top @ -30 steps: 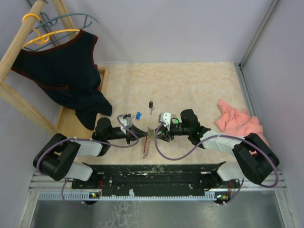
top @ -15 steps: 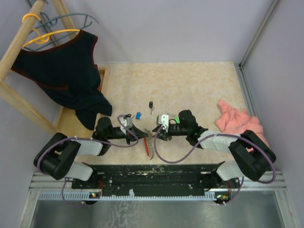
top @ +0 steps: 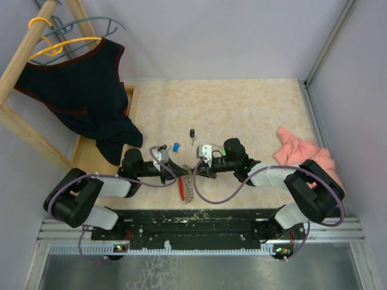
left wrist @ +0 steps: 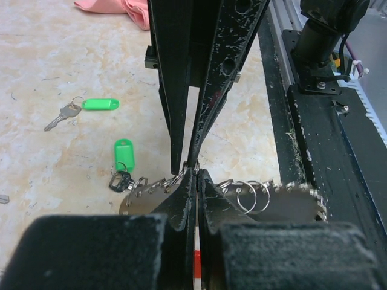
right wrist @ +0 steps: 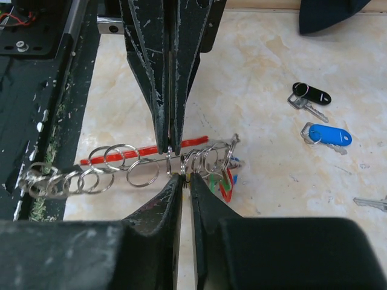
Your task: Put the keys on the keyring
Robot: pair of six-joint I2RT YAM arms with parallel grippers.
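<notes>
Red-and-grey keyring (top: 184, 190) runs near-to-far, its far end clamped by left gripper (left wrist: 195, 181) and nipped by right gripper (right wrist: 181, 178), tips meeting.

Nothing here carries writing I can read: the green key tag (left wrist: 100, 104), the blue key tag (right wrist: 329, 136) and the black key tag (right wrist: 311, 94) all show plain faces, and any marks on the arms are too small to make out.
</notes>
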